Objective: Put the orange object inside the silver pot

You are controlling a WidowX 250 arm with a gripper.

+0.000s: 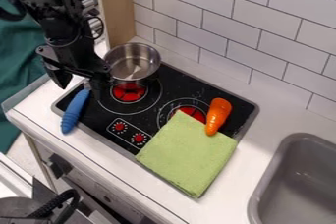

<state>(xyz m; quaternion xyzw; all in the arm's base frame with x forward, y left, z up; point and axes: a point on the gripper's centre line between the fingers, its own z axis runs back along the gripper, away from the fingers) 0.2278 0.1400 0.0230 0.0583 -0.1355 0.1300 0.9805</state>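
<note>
Black cable (66,199) curls over grey equipment at the lower left, beyond the tabletop's (98,144) front edge. Orange object (218,112), the one to be moved, lies outside the pot, near the right edge of the black cooktop (172,86); its narrow end rests on a green cloth (187,154). That cloth covers the cooktop's front right corner and part of the right burner (191,111). Silver pot (132,63) stands upright, uncovered, at the cooktop's back left corner, behind the left burner (128,93). Near the left edge lies a blue-handled tool (75,111), and over its far end hangs the gripper (80,89), jaws parted and gripping nothing, though whether one brushes the tool is hard to say. Right of the cooktop, a grey sink (298,183) is set into the tabletop.
</note>
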